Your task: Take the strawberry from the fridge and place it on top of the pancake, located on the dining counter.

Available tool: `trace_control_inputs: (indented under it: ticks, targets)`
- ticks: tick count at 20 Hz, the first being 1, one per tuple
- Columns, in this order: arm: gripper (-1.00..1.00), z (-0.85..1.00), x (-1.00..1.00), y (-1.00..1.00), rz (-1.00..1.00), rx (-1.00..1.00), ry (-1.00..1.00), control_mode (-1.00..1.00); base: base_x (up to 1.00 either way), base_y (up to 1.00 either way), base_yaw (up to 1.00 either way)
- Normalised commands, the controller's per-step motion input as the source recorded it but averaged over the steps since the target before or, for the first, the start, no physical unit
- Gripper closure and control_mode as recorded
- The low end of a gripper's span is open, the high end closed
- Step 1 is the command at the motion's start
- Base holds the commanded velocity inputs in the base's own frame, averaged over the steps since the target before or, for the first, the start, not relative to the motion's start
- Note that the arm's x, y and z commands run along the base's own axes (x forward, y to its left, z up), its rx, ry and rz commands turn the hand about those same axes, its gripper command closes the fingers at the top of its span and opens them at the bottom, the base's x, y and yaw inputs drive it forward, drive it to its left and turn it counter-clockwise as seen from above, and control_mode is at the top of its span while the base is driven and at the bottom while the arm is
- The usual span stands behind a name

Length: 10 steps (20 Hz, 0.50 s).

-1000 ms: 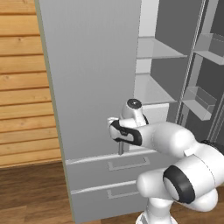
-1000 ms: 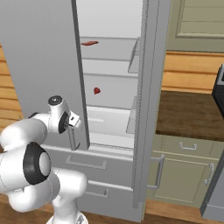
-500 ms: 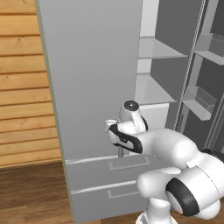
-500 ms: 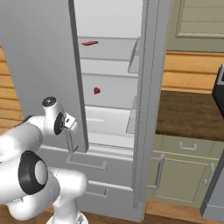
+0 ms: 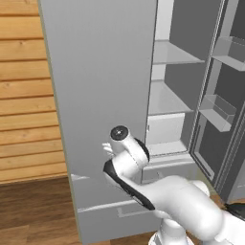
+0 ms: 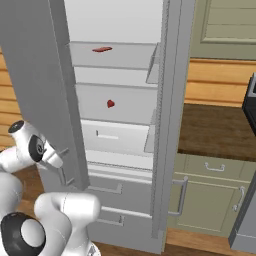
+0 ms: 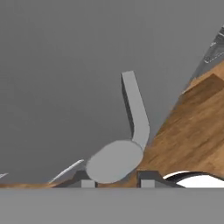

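The fridge (image 6: 165, 100) stands with its left door (image 5: 95, 72) swung open. On the middle white shelf lies the strawberry (image 6: 110, 103), tiny and bright red. My gripper (image 7: 116, 180) is at the outside of that open door, shut on the door's bar handle (image 7: 135, 109), whose rounded upper end sits between the two fingertips. In the right base view the gripper (image 6: 59, 161) is low at the door's edge, left of and below the strawberry. The pancake and the dining counter are out of view.
A flat dull red-brown piece (image 6: 102, 49) lies on the upper shelf. The right door (image 5: 225, 95) hangs open with bins. Two drawers (image 6: 107, 192) close the fridge's bottom. Right of it are olive-green cabinets (image 6: 210, 200) under a brown counter; a wood-plank wall (image 5: 24, 95) is left.
The jaws have closed onto the door handle. The hand has shifted left, staying against the open left door.
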Motion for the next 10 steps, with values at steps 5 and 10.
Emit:
trace_control_inputs:
  ticks: [5, 10]
  targets:
    - [1.00, -0.04, -0.72, 0.63, -0.32, -0.07, 0.01, -1.00, 0.00, 0.00, 0.00]
    - [1.00, 0.00, -0.61, 0.42, -0.27, 0.00, -0.02, -1.00, 0.00, 0.00, 0.00]
